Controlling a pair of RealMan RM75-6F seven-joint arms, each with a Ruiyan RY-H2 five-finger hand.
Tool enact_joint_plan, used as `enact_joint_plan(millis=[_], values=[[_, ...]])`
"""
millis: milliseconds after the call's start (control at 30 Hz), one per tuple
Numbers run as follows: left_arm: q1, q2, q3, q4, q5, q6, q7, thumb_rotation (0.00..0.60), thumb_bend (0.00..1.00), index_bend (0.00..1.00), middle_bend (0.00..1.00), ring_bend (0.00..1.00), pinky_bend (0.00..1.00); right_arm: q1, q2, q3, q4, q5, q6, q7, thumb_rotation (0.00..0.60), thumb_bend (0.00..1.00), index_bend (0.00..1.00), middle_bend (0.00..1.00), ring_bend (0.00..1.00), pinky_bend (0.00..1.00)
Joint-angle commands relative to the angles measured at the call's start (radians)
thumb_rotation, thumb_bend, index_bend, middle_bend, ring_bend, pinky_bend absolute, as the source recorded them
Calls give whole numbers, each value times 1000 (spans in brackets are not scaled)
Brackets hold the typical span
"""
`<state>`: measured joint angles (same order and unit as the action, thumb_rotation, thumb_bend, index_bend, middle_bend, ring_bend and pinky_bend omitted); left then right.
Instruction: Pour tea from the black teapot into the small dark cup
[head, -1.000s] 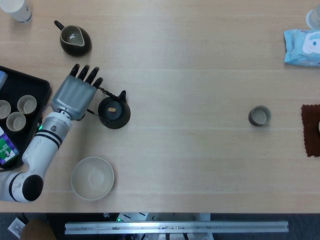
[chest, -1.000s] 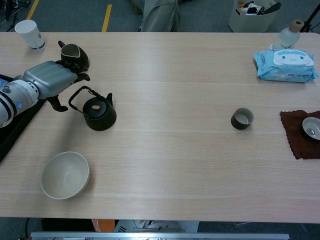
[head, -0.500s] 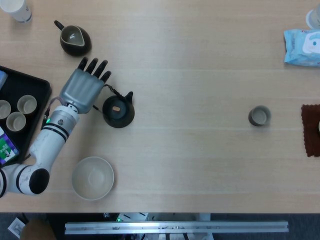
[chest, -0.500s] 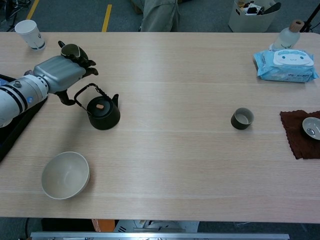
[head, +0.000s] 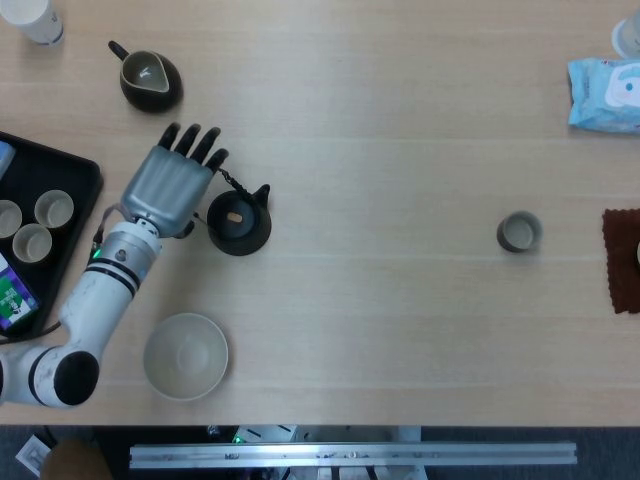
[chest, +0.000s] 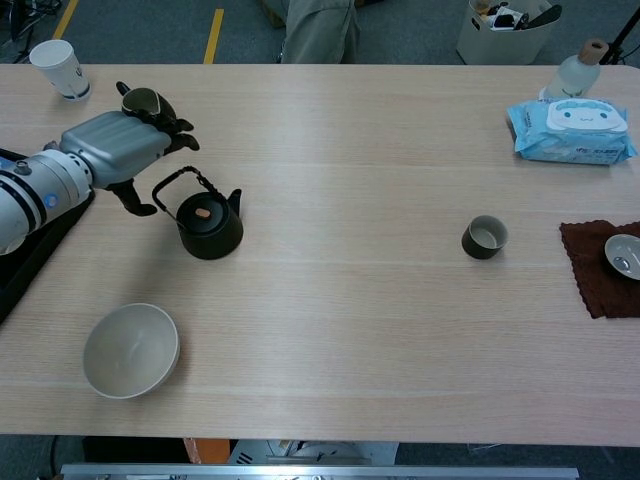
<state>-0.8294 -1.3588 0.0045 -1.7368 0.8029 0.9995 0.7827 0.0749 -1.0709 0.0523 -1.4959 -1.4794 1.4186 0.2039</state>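
The black teapot (head: 238, 222) stands upright on the table (head: 400, 330), just beside the left hand (head: 170, 186), at the hand's 4 o'clock in the head view. The hand holds nothing, its dark fingers (head: 200, 147) held straight toward 12 o'clock; the chest view shows the teapot's arched handle (chest: 186, 180) close by the thumb. The small dark cup (head: 519, 232) sits well apart at the teapot's 3 o'clock.

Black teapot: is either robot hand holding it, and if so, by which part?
No. The left robot hand is beside the black teapot's wire handle with its fingers spread; no closed hold shows.
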Motion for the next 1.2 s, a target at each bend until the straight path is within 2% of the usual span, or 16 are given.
enact_joint_plan(millis=[33, 333, 767, 1200], values=[[-8, -10, -12, -5, -12, 3, -4, 600, 211, 107, 0, 0, 76, -2, 1, 0, 1, 1, 2, 1, 600, 66, 337, 325, 263, 283], [-26, -67, -31, 36, -60, 13, 1, 600, 211, 101, 0, 0, 76, -9, 3, -2, 6, 5, 7, 11, 600, 66, 337, 325, 263, 283], [-28, -101, -4, 124, -93, 4, 20, 600, 211, 100, 0, 0, 76, -10, 5, -4, 8, 1, 3, 17, 600, 66, 337, 326, 263, 283], [-18, -91, 3, 64, -47, 19, -1, 600, 211, 97, 0, 0, 76, -11, 5, -4, 8, -1, 7, 19, 600, 67, 337, 325, 263, 283]])
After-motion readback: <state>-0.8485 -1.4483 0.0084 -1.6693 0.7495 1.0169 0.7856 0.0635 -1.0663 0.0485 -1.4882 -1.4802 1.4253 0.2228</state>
